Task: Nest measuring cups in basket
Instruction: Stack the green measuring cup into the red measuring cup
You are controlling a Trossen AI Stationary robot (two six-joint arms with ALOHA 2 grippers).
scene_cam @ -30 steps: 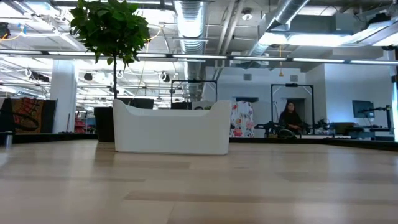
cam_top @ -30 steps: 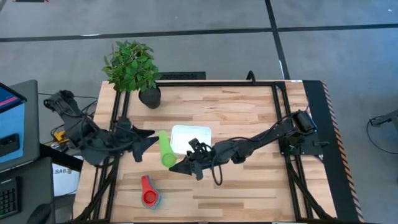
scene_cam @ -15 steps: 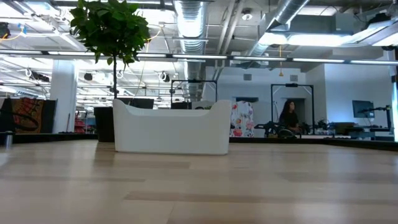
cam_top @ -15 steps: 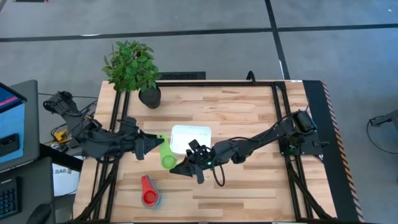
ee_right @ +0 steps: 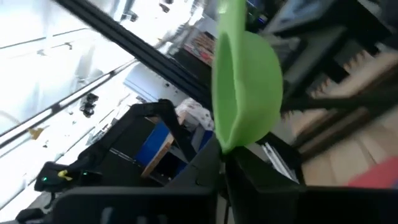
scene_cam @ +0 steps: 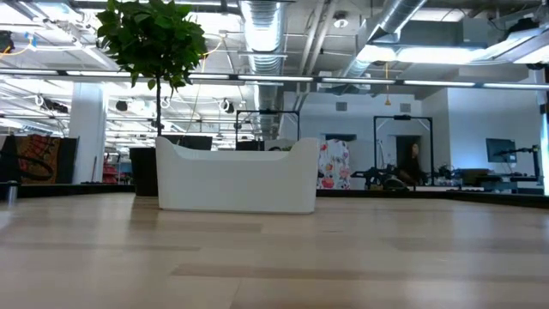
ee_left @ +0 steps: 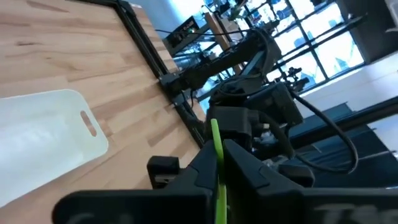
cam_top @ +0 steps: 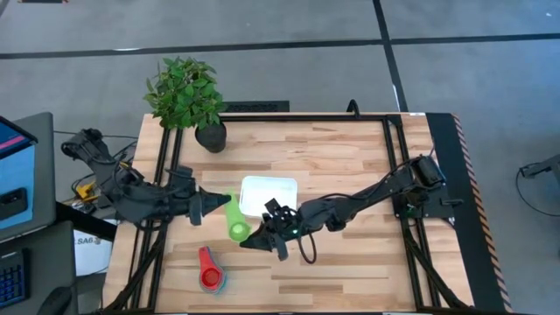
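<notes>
so both arms are on the green measuring cup (cam_top: 234, 214) at once, just off the basket (cam_top: 269, 196) on the left arm's side. the left hand (cam_top: 219, 202) is pinched shut on the cup's flat handle; the left wrist view shows the thin green edge clamped tight between its dark fingers (ee_left: 261, 177). the right hand (cam_top: 248, 239) comes in from the opposite side and has the bowl end, fingers closed on the rim with the green bowl sticking out past them in its own wrist view. the white basket sits mid surface (cam_top: 350, 157) beside the cup. a little stack with the red cup (cam_top: 208, 272) on top lies near the front edge. potted plant (cam_top: 185, 94) at the back corner.
</notes>
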